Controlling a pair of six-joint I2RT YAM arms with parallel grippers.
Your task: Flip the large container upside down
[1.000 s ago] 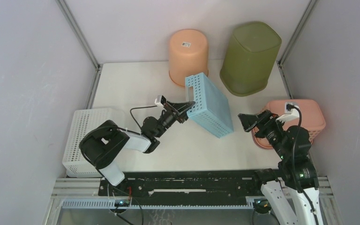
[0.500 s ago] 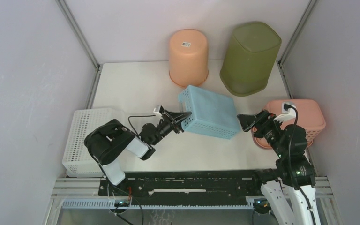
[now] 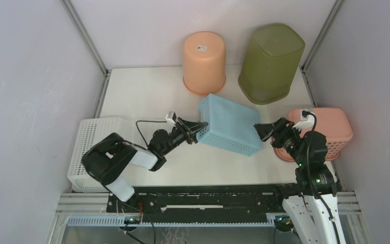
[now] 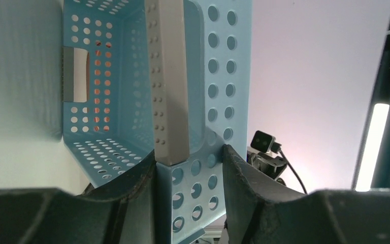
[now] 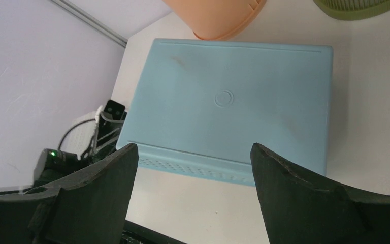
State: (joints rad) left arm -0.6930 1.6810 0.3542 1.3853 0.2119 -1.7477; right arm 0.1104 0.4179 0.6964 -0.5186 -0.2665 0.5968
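The blue perforated basket (image 3: pixel 231 127) is held tilted, bottom up, over the table's middle, its smooth base facing up in the right wrist view (image 5: pixel 233 101). My left gripper (image 3: pixel 199 129) is shut on the wall at the basket's left end. The left wrist view shows that wall (image 4: pixel 193 193) pinched between my fingers (image 4: pixel 189 168), with the basket's inside beyond. My right gripper (image 3: pixel 265 131) is open and empty, just off the basket's right end, its fingers spread wide (image 5: pixel 192 150) without touching it.
An upturned orange bucket (image 3: pixel 204 61) and an upturned olive-green bin (image 3: pixel 271 61) stand at the back. A pink basket (image 3: pixel 330 129) sits at the right, behind my right arm. A white basket (image 3: pixel 94 152) sits at the left front.
The blue basket has swung down from standing tilted on its edge to being held bottom up at a lower tilt. My left gripper has gone down with it. My right gripper has edged towards its right end.
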